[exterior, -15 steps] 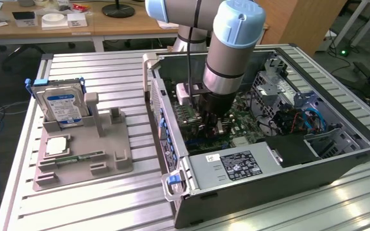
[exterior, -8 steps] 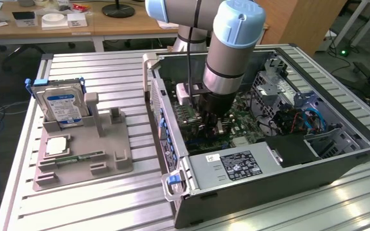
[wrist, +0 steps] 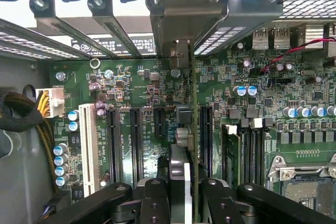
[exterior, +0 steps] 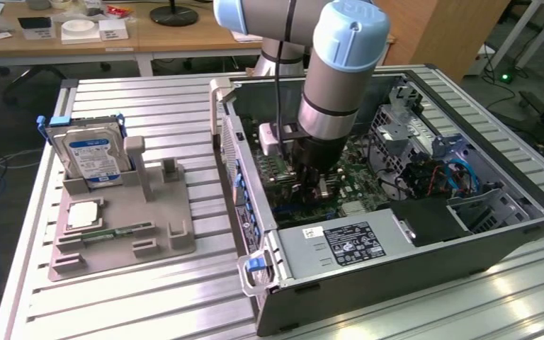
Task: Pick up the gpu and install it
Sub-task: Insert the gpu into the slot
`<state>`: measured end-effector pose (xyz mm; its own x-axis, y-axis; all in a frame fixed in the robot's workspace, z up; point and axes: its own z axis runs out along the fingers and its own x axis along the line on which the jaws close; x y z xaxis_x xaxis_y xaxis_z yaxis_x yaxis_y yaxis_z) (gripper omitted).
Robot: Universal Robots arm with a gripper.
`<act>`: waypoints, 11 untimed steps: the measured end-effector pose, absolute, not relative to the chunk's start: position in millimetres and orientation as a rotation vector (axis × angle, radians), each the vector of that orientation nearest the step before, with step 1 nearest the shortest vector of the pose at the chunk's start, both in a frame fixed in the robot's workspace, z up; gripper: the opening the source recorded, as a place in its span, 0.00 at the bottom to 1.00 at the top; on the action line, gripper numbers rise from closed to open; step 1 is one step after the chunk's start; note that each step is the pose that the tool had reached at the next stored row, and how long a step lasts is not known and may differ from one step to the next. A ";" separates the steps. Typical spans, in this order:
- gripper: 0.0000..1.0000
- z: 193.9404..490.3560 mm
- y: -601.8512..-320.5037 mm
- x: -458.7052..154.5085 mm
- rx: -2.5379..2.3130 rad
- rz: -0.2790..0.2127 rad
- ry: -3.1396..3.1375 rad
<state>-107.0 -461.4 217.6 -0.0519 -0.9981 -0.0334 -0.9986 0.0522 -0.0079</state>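
The gpu [wrist: 192, 103] shows edge-on in the wrist view as a thin upright card over the green motherboard [wrist: 142, 82]. Its silvery bracket [wrist: 181, 22] stands at the case's rear slot openings. My gripper [wrist: 185, 184] is shut on the card, one dark finger [wrist: 155, 195] on each side. The card's lower edge runs right beside a long black expansion slot [wrist: 206, 135]; I cannot tell whether it is seated. In the exterior view the arm reaches straight down into the open computer case [exterior: 499, 234], with the gripper [exterior: 316, 180] low over the board.
A silver hard drive [exterior: 88, 156] stands in the grey parts holder [exterior: 121, 237] at the exterior view's left, with a green memory stick [exterior: 116, 231] lying there. Inside the case are the power supply [exterior: 348, 244], a white slot [wrist: 88, 145], a cable bundle [wrist: 18, 114] and the CPU socket [wrist: 304, 179].
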 end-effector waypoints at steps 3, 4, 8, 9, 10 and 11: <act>0.28 215.9 -461.3 -106.9 -2.142 0.027 2.256; 0.28 215.5 -461.4 -107.0 -2.142 0.027 2.257; 0.28 215.4 -461.4 -107.0 -2.142 0.027 2.257; 0.28 215.3 -461.3 -107.0 -2.142 0.027 2.257; 0.28 215.3 -461.3 -107.0 -2.142 0.027 2.257; 0.28 215.3 -461.3 -107.0 -2.142 0.027 2.257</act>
<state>-107.0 -461.3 215.3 -0.0520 -0.9981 -0.0339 -0.9986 0.0523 -0.0081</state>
